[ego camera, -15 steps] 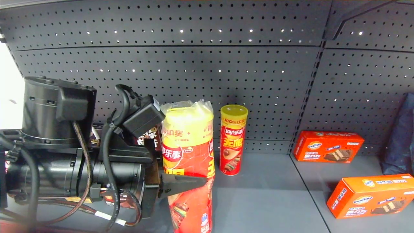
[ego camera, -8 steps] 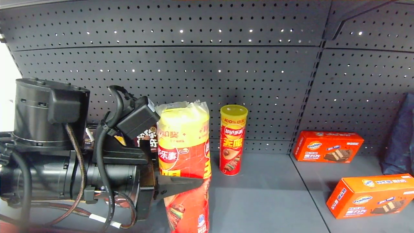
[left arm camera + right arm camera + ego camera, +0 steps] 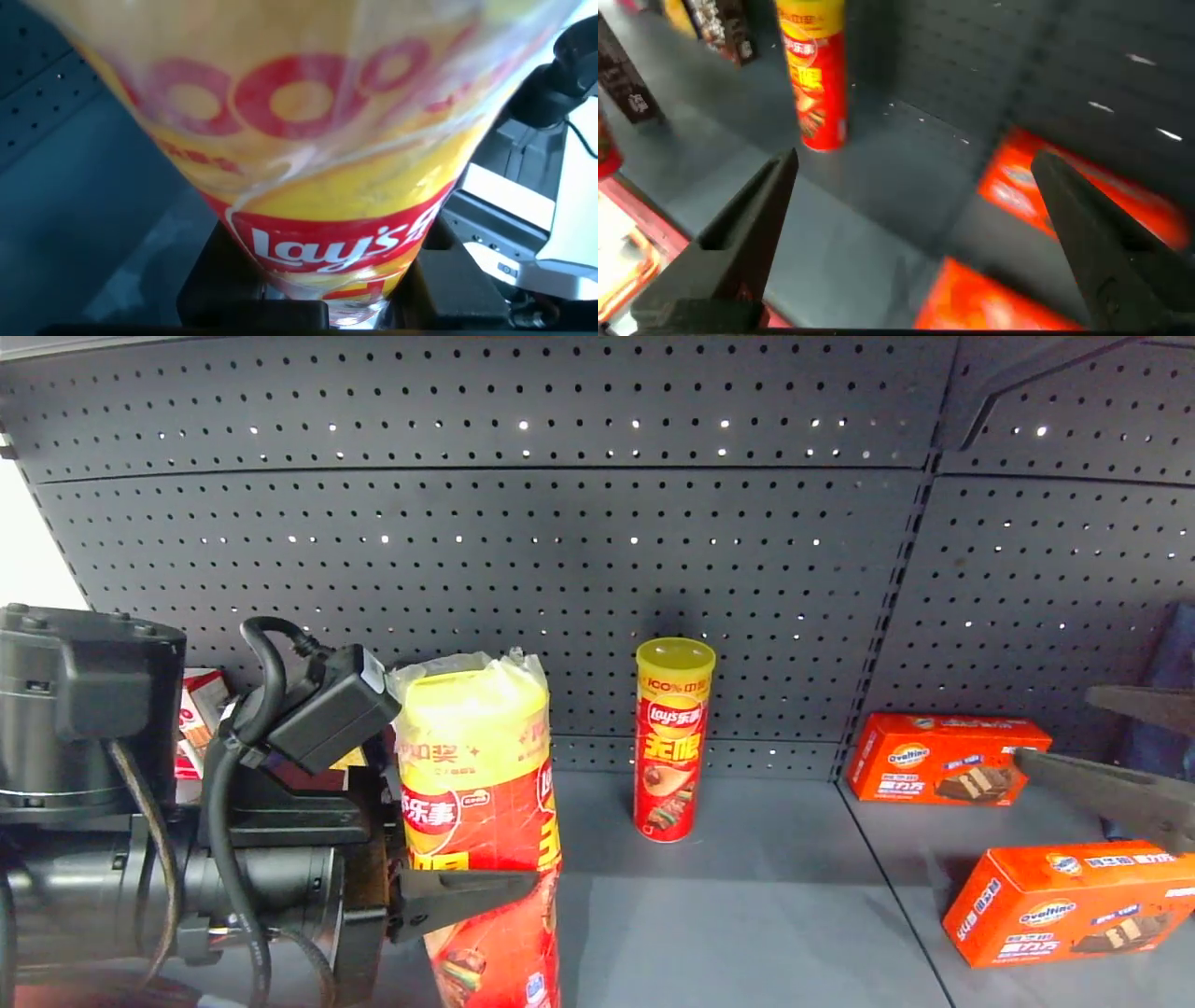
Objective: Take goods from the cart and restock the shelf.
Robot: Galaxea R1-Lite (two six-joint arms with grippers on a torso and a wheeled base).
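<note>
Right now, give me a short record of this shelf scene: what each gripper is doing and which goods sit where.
left gripper: shut on wrapped chip pack, held upright at the left of the shelf
right gripper: open, empty, over the shelf's right part
single chip can: upright on the shelf near the pegboard back, apart from the held pack
boxes: rear orange box and front orange box, both lying flat on the right
</note>
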